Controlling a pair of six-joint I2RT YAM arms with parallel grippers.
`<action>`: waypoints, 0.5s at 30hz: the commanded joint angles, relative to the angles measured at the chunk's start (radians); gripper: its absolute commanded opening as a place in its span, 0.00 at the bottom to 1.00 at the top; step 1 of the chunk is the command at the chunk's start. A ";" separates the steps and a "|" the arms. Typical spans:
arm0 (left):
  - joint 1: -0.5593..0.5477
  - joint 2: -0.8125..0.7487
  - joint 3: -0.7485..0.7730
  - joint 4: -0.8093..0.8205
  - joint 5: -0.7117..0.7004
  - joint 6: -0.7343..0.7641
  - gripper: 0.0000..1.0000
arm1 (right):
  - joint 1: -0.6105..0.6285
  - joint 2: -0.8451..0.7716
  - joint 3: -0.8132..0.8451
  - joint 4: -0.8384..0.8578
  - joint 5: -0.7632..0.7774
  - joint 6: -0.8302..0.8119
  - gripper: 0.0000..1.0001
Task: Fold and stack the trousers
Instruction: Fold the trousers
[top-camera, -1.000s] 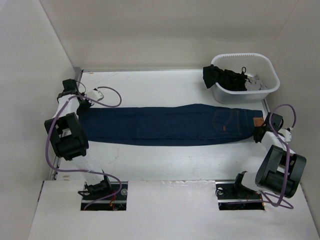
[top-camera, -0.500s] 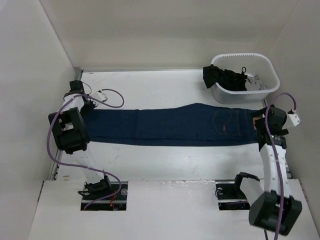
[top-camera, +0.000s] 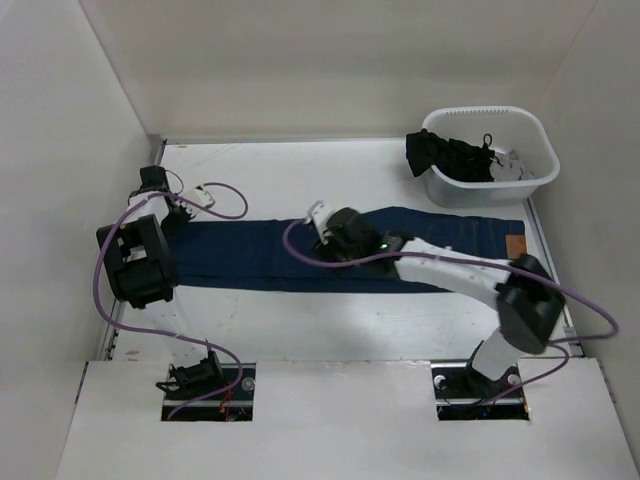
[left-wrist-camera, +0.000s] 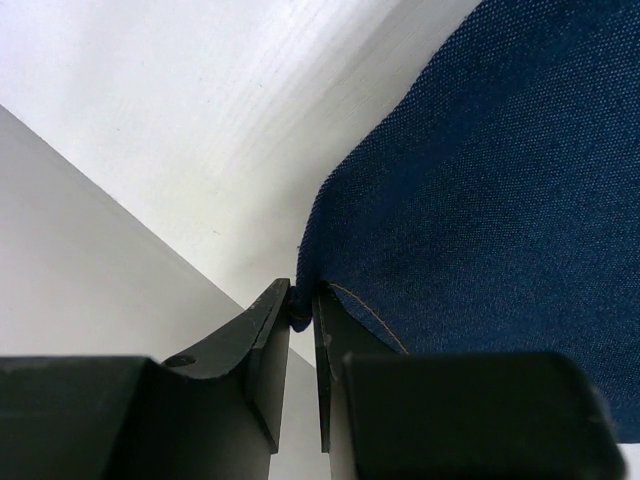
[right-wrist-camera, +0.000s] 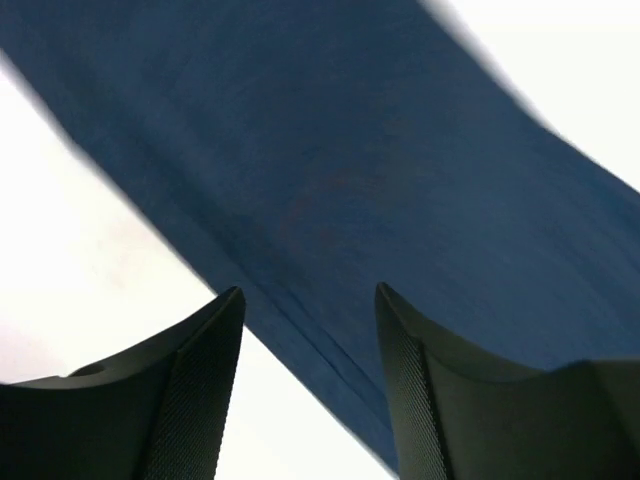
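Since both arm bases sit at your near edge, start there: a bare strip of the white desk (top-camera: 330, 320) runs between them and the long near edge of the dark navy-blue denim jeans (top-camera: 250, 255). Both arms stand over that strip, at the left and at the right.

The jeans lie flat, stretched across the desk's width. Their hem end is at the left, and the waist with its small tan patch (top-camera: 517, 245) is at the right, close to the desk's right edge.

Your left fingers (left-wrist-camera: 275, 330) are pressed almost together on a corner of the hem, with just the denim edge pinched between their tips. That corner lies close to the desk's left edge and the white side wall (top-camera: 70, 150), so you have little room there.

The right arm reaches slantwise over the jeans from the right. Your right fingers (right-wrist-camera: 210, 370) are spread apart above the middle of the legs, and the denim shows in the gap between them. That wrist view is blurred, but the tips do not touch the cloth.

Beyond the far edge of the jeans, open desk runs to the back wall. In the far right corner a white plastic basket (top-camera: 455, 192) stands just beyond the waist, holding black garments (top-camera: 450, 155).
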 joint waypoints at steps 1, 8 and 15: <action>0.005 -0.042 -0.014 0.015 -0.006 -0.006 0.11 | 0.050 0.099 0.092 -0.054 -0.070 -0.227 0.61; 0.005 -0.042 -0.019 0.015 -0.008 -0.002 0.11 | 0.114 0.235 0.144 -0.025 -0.020 -0.316 0.57; 0.005 -0.048 -0.008 0.015 -0.008 0.008 0.11 | 0.139 0.287 0.132 0.001 0.014 -0.371 0.49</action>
